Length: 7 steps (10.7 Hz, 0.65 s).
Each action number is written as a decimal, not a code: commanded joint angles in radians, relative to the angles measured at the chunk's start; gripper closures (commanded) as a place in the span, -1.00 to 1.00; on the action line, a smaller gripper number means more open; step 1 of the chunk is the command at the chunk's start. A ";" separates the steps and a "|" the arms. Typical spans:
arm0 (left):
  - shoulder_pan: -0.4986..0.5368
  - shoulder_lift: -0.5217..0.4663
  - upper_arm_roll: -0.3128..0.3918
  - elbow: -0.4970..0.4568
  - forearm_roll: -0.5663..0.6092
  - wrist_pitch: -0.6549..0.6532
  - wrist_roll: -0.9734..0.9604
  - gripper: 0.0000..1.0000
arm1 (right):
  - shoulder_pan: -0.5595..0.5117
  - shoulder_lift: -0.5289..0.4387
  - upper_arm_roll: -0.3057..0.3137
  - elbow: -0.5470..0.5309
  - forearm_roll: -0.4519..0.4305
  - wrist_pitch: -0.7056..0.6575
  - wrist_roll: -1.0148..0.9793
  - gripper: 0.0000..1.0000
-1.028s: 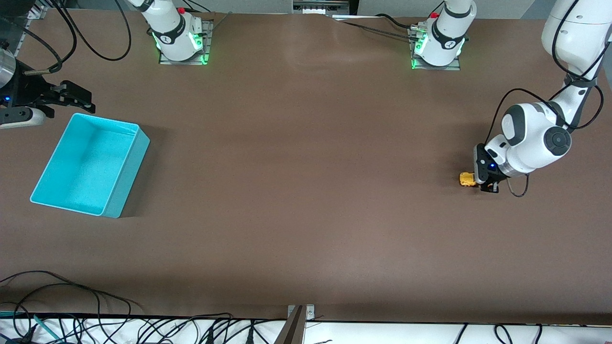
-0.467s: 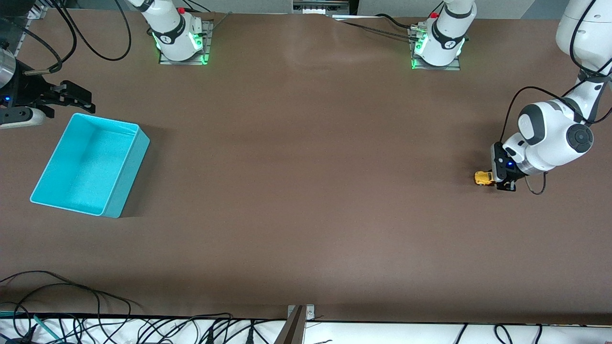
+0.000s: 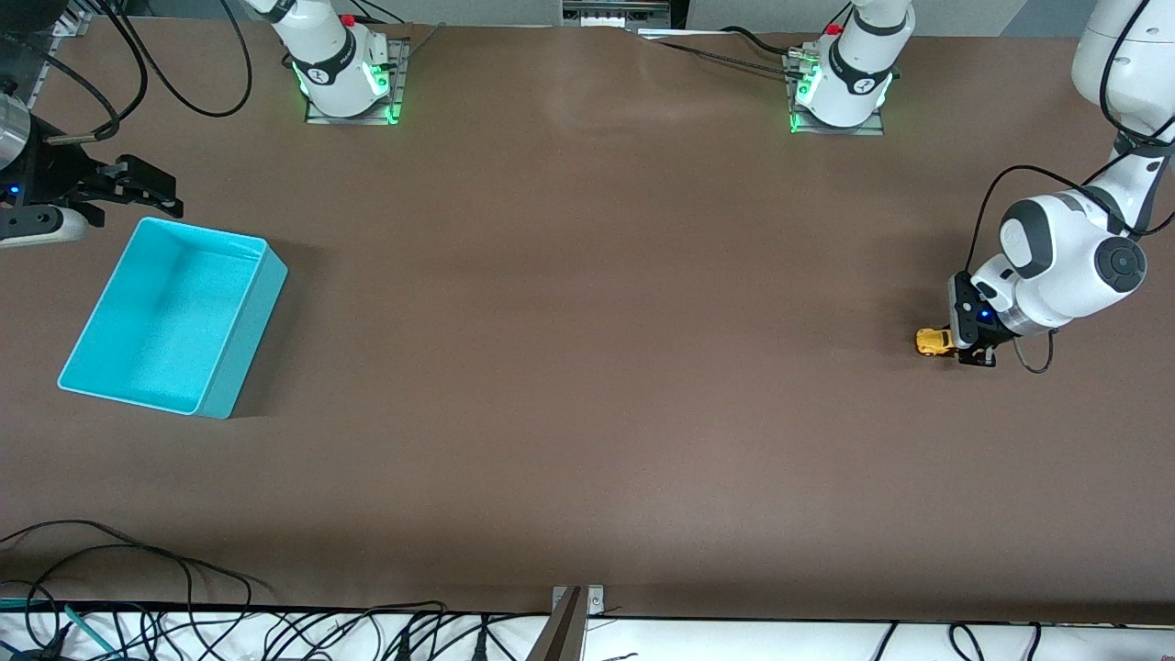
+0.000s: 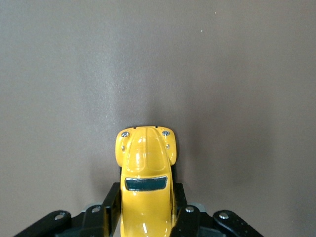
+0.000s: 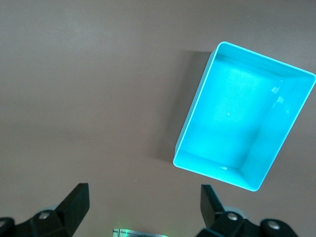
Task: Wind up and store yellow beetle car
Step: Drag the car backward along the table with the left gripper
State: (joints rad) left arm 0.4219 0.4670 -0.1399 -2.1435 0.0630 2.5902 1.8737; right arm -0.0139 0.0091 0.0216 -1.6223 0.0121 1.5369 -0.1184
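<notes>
- Toward the left arm's end of the table, the yellow beetle car (image 3: 933, 341) sits low against the brown table (image 3: 587, 367), clamped in the left gripper (image 3: 955, 344).
- From the left wrist view, the fingers (image 4: 112, 203) pinch the car's flanks around its rear half, leaving the rounded hood and headlights poking out free — a grip that looks chosen to keep the wheels pressed to the surface, as a pull-back wind-up would need.
- Whether the wheels actually touch the table cannot be told for certain; the car's shadow lies tight beneath it, which suggests contact or something close to it.
- At the right arm's end, the turquoise bin (image 3: 174, 317) stands empty and well apart from the car, its open top ready to receive the toy.
- The right gripper (image 3: 138, 188) hangs by the bin's farther corner with its jaws spread wide and nothing between them — the arm waits, apparently parked where it can watch the bin.
- As a judgement, the winding step is in hand and storing has not begun, since nearly the whole table lies between car and bin.
- The table is a plain, matte brown sheet, flat and even, which should give the wheels fair traction.
- Both arm bases (image 3: 344, 69) glow green along the table's farther edge; loose black cables (image 3: 184, 624) trail along the nearer edge, off the working surface.
</notes>
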 commanded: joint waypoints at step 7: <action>0.035 0.056 0.000 0.054 0.021 0.001 0.053 0.72 | 0.000 0.009 0.003 0.019 -0.015 -0.011 -0.004 -1.00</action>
State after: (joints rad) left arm 0.4266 0.4709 -0.1387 -2.1385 0.0630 2.5898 1.8839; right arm -0.0139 0.0093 0.0216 -1.6223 0.0120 1.5369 -0.1184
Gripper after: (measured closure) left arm 0.546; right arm 0.000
